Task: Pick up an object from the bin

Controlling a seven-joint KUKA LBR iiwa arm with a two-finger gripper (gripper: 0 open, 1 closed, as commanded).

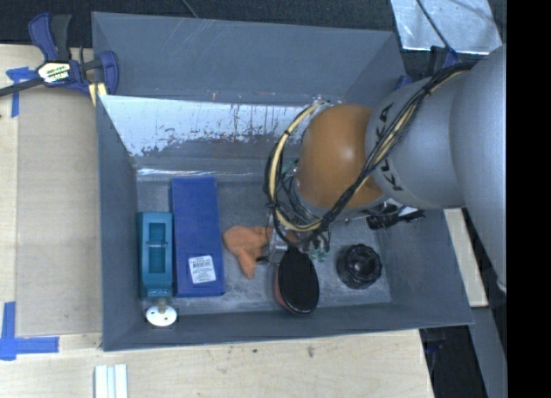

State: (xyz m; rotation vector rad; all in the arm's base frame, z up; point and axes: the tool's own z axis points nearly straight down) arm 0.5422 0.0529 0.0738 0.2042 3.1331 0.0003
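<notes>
Grey bin [117, 215] floor: teal block [156, 254], blue box [197, 234], orange lump [244, 245], black oval [298, 284], black knob [358, 265], white cap [160, 313].

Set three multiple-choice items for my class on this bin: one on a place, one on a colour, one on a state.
1. Where does the teal block lie in the bin?
A. by the right wall
B. by the left wall
C. in the middle

2. What colour is the labelled flat box?
A. red
B. green
C. blue

3. How does that box lie?
A. flat on the floor, label up
B. standing on end
C. face down, label hidden

Answers:
1 B, since the teal block sits beside the left wall, with the box on its other side.
2 C, since its whole top face is blue around the white label.
3 A, since its broad face and the label both face the camera.
</notes>
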